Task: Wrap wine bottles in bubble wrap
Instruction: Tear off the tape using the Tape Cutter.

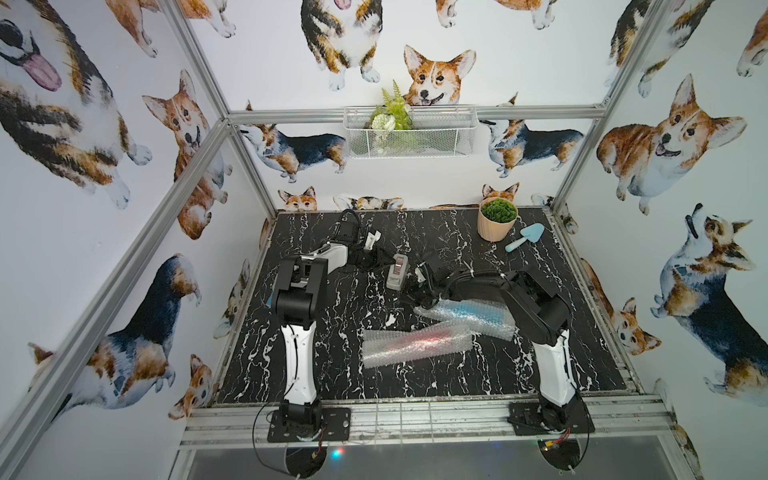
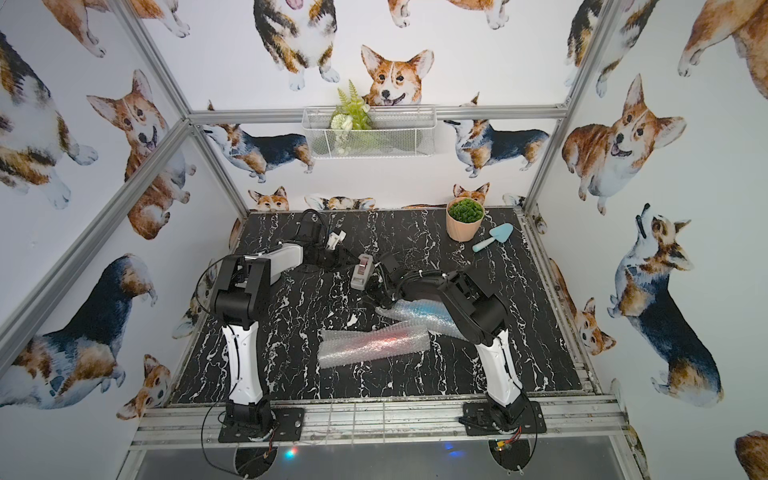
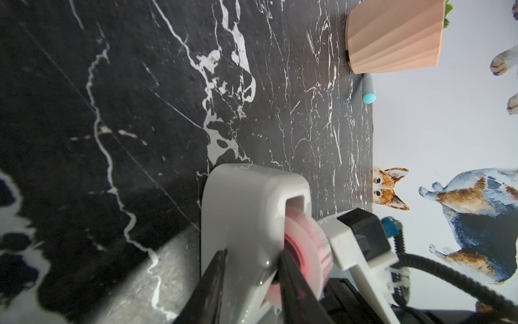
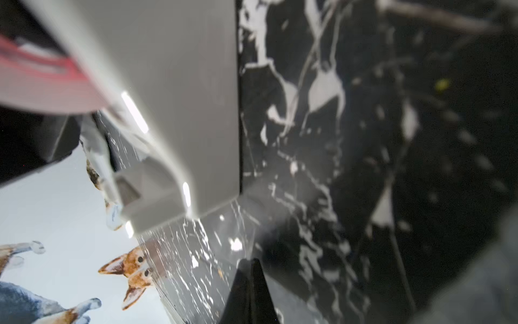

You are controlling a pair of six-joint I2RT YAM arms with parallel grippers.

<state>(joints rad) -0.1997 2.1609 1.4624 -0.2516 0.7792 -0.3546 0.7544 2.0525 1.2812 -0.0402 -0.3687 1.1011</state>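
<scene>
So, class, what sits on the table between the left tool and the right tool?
The grey tape dispenser, as both top views show. In the left wrist view the left tool clamps its wall; the right tool is shut beside it.

Both top views high over the table point(image 1: 340, 299) — wrist views close against one tape dispenser point(image 3: 244, 213)

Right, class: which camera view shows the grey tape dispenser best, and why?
The left wrist view: the tape dispenser fills much of it, grey body and pink roll clear. Both top views show it whole but small. The right wrist view shows only a blurred grey side and part of the pink roll.
</scene>
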